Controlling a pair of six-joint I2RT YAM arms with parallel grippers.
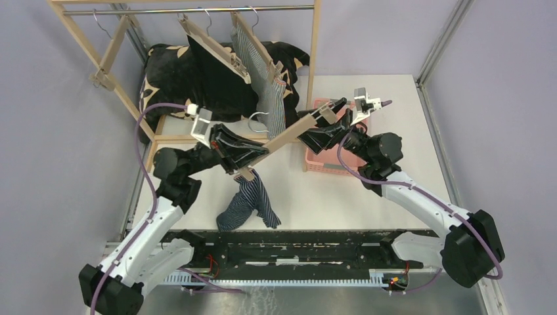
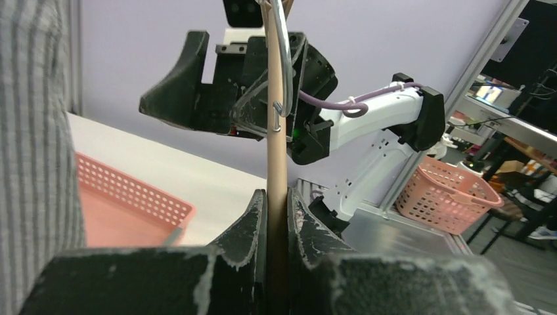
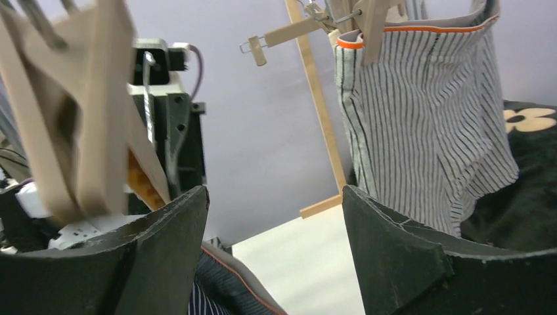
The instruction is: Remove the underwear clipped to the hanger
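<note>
My left gripper (image 1: 244,157) is shut on the middle of a wooden clip hanger (image 1: 284,136), held slanted above the table. In the left wrist view the bar (image 2: 277,151) stands pinched between my fingers (image 2: 253,223). The navy striped underwear (image 1: 249,200) hangs from the hanger's lower clip, its bottom on the table; it also shows in the right wrist view (image 3: 217,289). My right gripper (image 1: 316,128) is open at the hanger's upper end, whose wood (image 3: 92,111) lies beside my left finger. The black underwear (image 1: 213,75) and the grey-white pinstriped underwear (image 1: 270,92) hang clipped on the rack.
The wooden rack (image 1: 315,39) stands at the back with an empty hanger (image 1: 111,52). A black flowered cushion (image 1: 164,72) lies behind it. A pink basket (image 1: 325,164) sits on the table under my right gripper. Another pink basket (image 2: 453,197) stands off the table.
</note>
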